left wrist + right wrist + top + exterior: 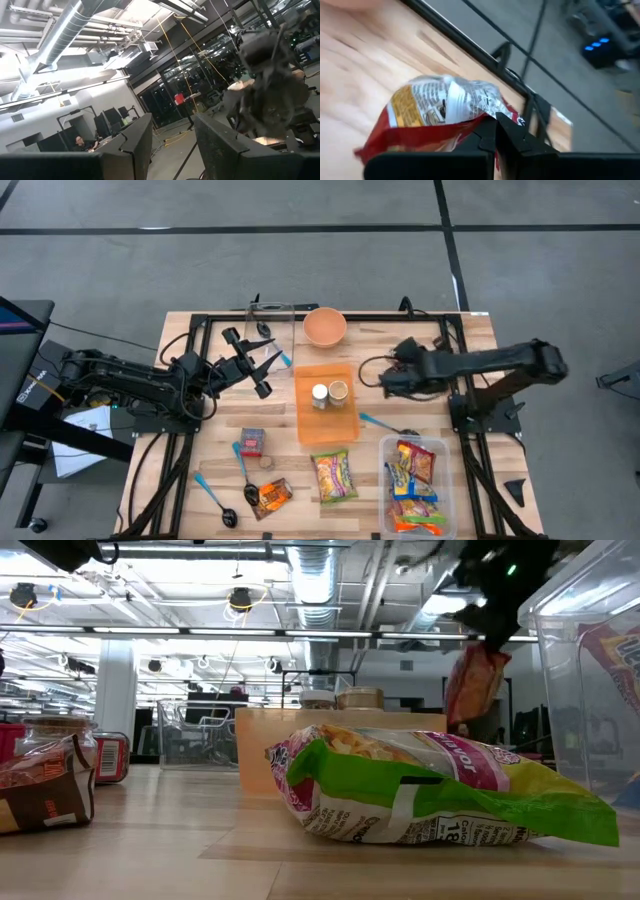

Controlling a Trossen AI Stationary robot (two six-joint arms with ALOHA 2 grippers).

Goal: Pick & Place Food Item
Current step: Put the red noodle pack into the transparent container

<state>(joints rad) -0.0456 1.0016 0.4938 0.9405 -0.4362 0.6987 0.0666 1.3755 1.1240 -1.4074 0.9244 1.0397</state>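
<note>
1. We see a wooden table (210, 480) made of pale planks, with a black metal frame on top of it. The floor around it is grey with dark lines.
2. Looking across the table, we see a big room with bright lamps, shiny silver pipes under the ceiling and desks far back. From the left wrist, we can see a person sitting far off in that room.
3. The right gripper (495, 131) is up in the air over the table's right side. Its two dark fingers are pinched tight on the crinkly top edge of a red snack bag (427, 117). The bag hangs below it, off the table.
4. The left gripper (262, 360) is lifted over the table's left side, pointing out at the room. Its fingers are a little apart and hold nothing.
5. In the middle lies a flat orange tray (312, 420) with two small round jars (329, 393) standing on it. A round orange bowl (325, 326) sits behind the tray.
6. A puffy green and pink chip bag (440, 795) lies in front of the tray.
7. A clear plastic box (440, 505) at the front right has bright snack packs inside.
8. On the front left lie spoons with blue handles (214, 498), a small red box (252, 441) and a brown candy pack (271, 497).
</note>
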